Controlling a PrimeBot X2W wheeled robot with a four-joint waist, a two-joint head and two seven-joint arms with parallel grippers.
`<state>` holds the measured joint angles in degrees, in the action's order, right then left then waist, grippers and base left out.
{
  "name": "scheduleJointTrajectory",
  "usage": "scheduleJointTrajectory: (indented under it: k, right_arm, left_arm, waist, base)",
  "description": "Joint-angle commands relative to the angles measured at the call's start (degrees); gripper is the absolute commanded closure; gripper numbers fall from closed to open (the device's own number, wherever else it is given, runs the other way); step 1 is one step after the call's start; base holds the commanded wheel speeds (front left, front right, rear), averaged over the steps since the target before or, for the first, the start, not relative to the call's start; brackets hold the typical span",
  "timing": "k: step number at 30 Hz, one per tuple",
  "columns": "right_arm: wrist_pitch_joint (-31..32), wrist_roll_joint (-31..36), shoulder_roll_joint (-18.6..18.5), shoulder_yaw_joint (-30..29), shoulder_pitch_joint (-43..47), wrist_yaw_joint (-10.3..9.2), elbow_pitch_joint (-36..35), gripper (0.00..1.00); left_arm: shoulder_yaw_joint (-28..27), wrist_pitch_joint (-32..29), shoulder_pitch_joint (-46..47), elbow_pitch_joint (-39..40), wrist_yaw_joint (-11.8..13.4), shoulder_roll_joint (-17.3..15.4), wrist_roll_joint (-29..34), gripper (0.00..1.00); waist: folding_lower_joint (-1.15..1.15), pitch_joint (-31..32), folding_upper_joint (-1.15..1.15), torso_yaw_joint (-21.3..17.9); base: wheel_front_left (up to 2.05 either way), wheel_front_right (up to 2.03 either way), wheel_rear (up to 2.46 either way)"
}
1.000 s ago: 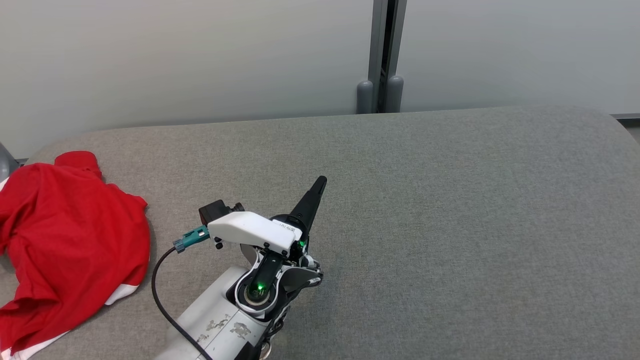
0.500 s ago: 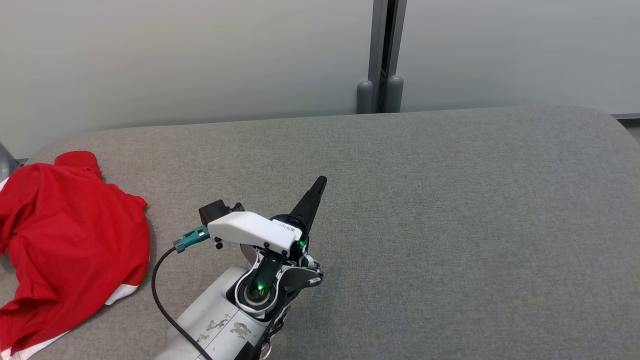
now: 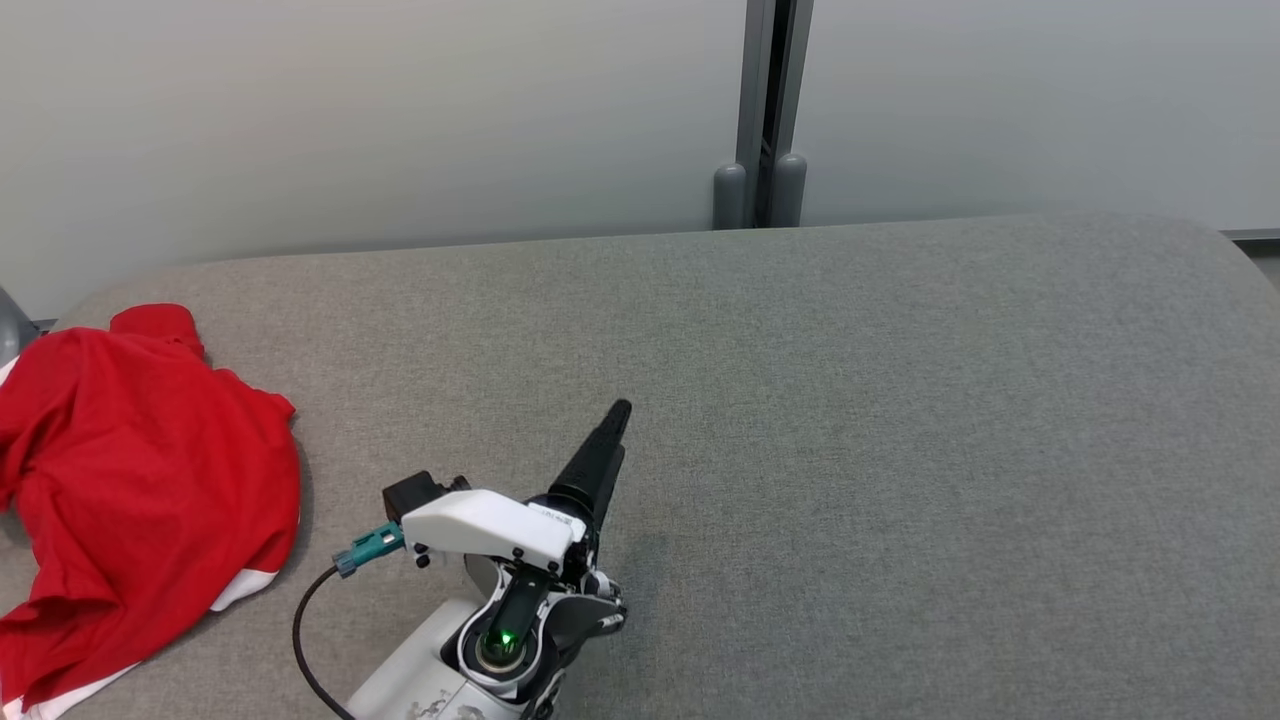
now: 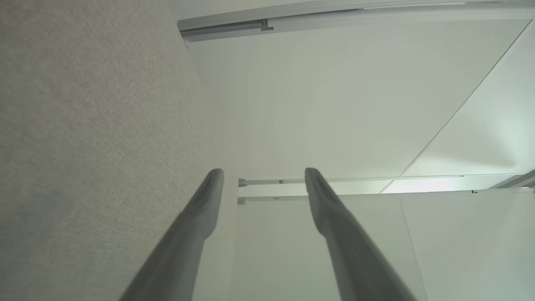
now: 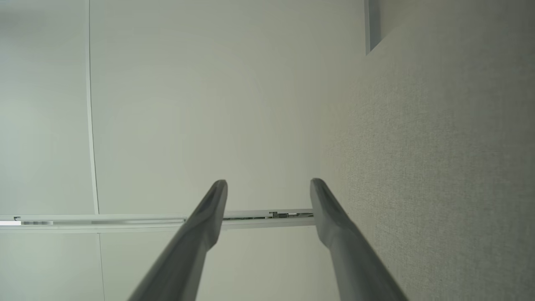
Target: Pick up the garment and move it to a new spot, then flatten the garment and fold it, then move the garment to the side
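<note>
At the far left edge of a grey, fabric-covered desk (image 3: 850,450) lies the garment (image 3: 150,480), a red top with a little white showing at its lower hem, bunched and creased in a loose heap and partly cut off by the head view's border. Well apart from it, near the lower middle of that view, the left pincer (image 3: 617,415) hangs over bare grey fabric, turned on edge and pointing away towards the pale wall (image 3: 400,120). Seen from the left wrist view, its two dark fingers (image 4: 196,217) stand wide apart with nothing between them. The right pincer (image 5: 268,184) looks the same in its own wrist view, spread wide and empty, with the desk running along one side. Judging from this, the task is at its very beginning: the garment is not yet lifted, so picking it up, carrying it to a new spot, flattening, folding and setting it aside all remain to be done
</note>
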<state>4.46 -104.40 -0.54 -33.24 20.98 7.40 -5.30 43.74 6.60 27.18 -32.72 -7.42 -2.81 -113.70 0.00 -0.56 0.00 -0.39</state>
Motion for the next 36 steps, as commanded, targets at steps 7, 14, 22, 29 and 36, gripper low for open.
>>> scheduleJointTrajectory:
  k: [7, 14, 22, 29, 36]
  right_arm:
    - [-2.2, 3.4, -1.7, 4.7, -3.7, 0.02, 1.8, 0.00]
    - [-4.2, 7.5, -2.3, 9.2, -7.2, 0.03, 5.0, 0.00]
    - [-6.2, 15.6, -3.0, 13.3, -11.3, 0.04, 7.3, 0.00]
    - [-7.6, 24.8, -3.9, 17.4, -14.3, 0.05, 8.1, 0.00]
    - [-8.9, 34.3, -4.3, 20.4, -17.0, 0.06, 7.7, 0.00]
  left_arm:
    - [-5.5, 0.8, -1.0, 3.5, 0.0, 0.1, 3.8, 0.00]
    - [-9.7, 1.6, -3.5, 5.6, 0.0, 0.1, 7.0, 0.00]
    - [-14.6, 2.5, -6.6, 8.4, 0.0, 0.0, 12.1, 0.00]
    - [-17.7, 3.1, -8.7, 10.2, 0.0, 0.0, 16.0, 0.00]
    - [-23.3, 3.7, -10.3, 12.1, 0.0, 0.0, 22.5, 0.00]
  waist:
    - [0.00, 0.2, 0.00, 0.0]
    - [0.00, 0.6, 0.00, 0.0]
    - [0.00, 1.2, 0.00, 0.2]
    - [0.00, 1.4, 0.00, 0.6]
    - [0.00, 1.4, 0.00, 1.1]
  base:
    - [0.00, 0.00, 0.00]
    - [0.00, 0.00, 0.00]
    - [0.00, 0.00, 0.00]
    - [0.00, 0.00, 0.00]
    - [0.00, 0.00, 0.00]
